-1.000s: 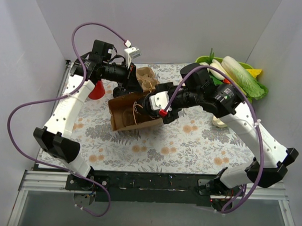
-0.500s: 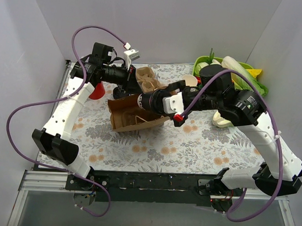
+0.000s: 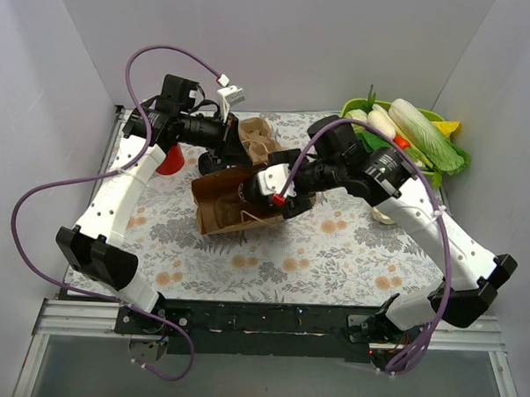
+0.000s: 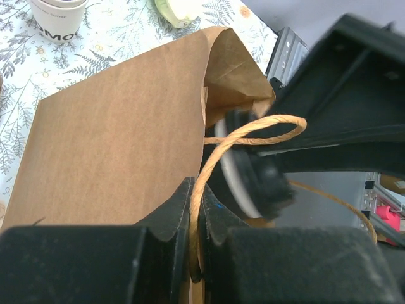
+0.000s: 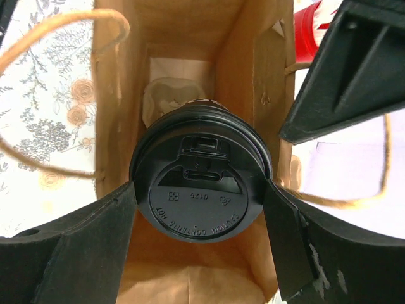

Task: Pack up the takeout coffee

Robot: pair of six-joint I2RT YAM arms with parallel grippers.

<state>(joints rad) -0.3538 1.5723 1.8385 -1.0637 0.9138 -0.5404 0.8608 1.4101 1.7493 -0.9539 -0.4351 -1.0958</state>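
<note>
The brown paper bag [image 3: 225, 207] stands upright with its mouth facing up. My left gripper [image 3: 221, 151] is shut on the bag's twine handle [image 4: 218, 158], jaws pinched on the cord in the left wrist view [image 4: 195, 228]. My right gripper [image 3: 249, 193] is shut on the takeout coffee, a dark cup with a black lid [image 5: 199, 209], and holds it inside the bag's mouth. The cup also shows in the left wrist view [image 4: 243, 171]. A tan pulp carrier [image 3: 259, 138] sits behind the bag. A pale moulded shape [image 5: 168, 95] lies deep in the bag.
A red cup [image 3: 170, 161] stands at the back left. A green basket [image 3: 353, 106] of vegetables fills the back right corner. A white cup [image 4: 58, 16] stands on the floral cloth beyond the bag.
My right arm swung up and back down, and its gripper with the cup has gone a little further left into the bag's mouth. The left arm has held still.
</note>
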